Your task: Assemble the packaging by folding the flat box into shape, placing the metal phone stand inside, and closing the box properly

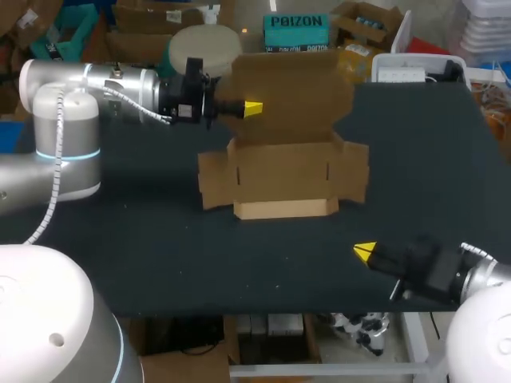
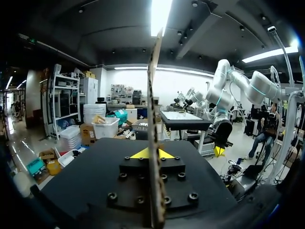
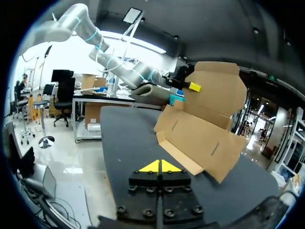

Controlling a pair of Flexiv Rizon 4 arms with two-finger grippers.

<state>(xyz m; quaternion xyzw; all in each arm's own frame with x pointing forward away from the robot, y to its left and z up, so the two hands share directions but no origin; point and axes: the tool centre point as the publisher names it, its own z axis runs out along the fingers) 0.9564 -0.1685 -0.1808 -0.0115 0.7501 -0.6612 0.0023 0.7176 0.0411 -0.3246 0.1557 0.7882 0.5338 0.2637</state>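
The cardboard box (image 1: 283, 171) sits half-formed toward the far middle of our dark table (image 1: 160, 255). Its large lid (image 1: 291, 96) stands up at the back. Two side flaps (image 1: 215, 179) splay outward to either side of the low body, and a paler front panel (image 1: 283, 209) faces our side of the table. Our left gripper (image 1: 251, 108) comes in level from the left and meets the lid at its left edge, high above the table. In the left wrist view the lid appears edge-on as a thin strip of cardboard (image 2: 153, 119) running straight up between our fingers. A yellow tip (image 2: 136, 154) presses against each face, so the jaws are closed on the lid with only the thickness of the board between them. From the right wrist view the box (image 3: 200, 133) lies ahead of our right gripper (image 3: 160, 166) and off to one side, apart from it, with the lid raised and the left gripper (image 3: 194, 87) clamped at its left edge. Our right gripper (image 1: 365, 252) is near the front right of the table, well clear of the box and pointing left. Its two yellow tips are pressed together with nothing between them, and it hangs some way above the table surface rather than on it, as far as we can tell.
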